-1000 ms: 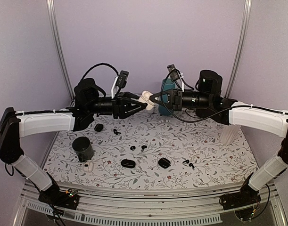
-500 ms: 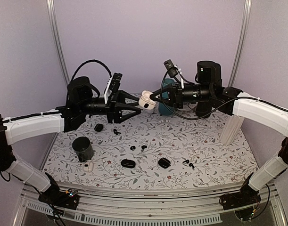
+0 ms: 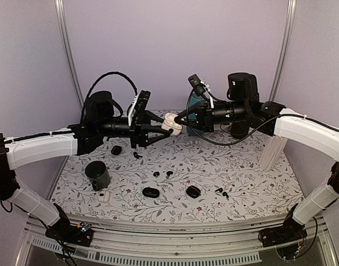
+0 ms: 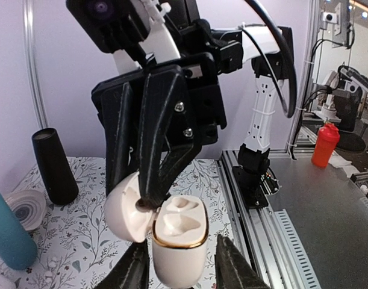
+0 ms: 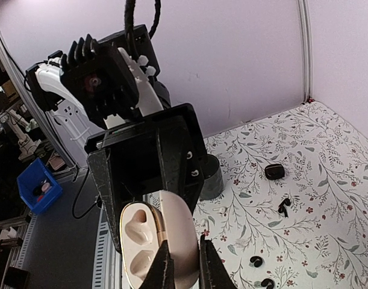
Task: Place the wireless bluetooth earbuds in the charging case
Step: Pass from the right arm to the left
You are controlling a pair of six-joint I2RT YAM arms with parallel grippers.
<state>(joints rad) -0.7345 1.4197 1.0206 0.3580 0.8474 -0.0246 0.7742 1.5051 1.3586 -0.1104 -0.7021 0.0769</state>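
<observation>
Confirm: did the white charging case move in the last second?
Yes, slightly: in the top view the white charging case sits lower and a little left, farther from the teal bottle.

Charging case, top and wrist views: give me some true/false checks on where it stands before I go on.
1. The charging case is up in the air, between the left gripper and the right gripper. True.
2. Its lid is closed. False: the lid is swung open and the inner wells show.
3. An earbud sits in the case. False: both wells look empty, and black earbuds lie on the table.
4. The right gripper is pinched on the case's lid side. True.
5. A black cup stands on the table's left side. True.
</observation>
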